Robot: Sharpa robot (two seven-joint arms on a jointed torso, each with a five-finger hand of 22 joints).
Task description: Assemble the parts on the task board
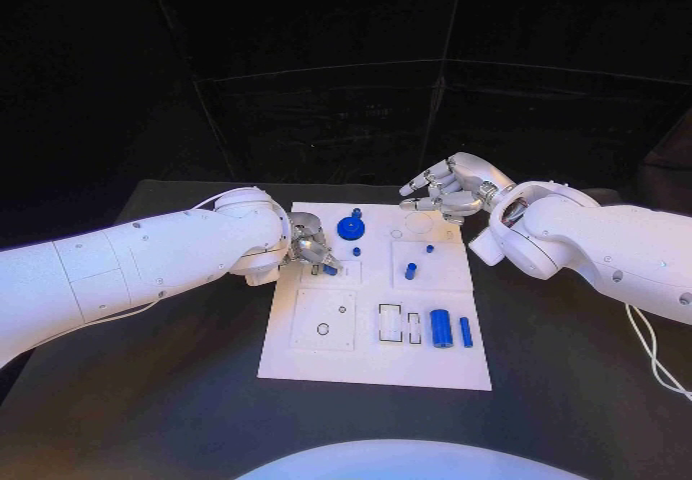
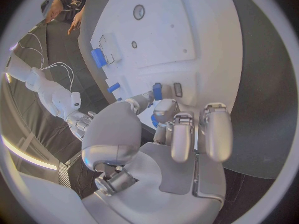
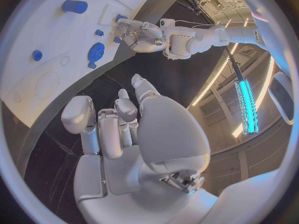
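At the task board's (image 1: pixel 378 372) left edge, the left hand (image 1: pixel 312 250) pinches a small blue part (image 1: pixel 329 269) low over the plate; a loose pinch could drop or tilt it before seating. Right of it stands a blue knobbed part (image 1: pixel 351 227). Over the far right corner the right hand (image 1: pixel 450 190) hovers, fingers curled, holding nothing.
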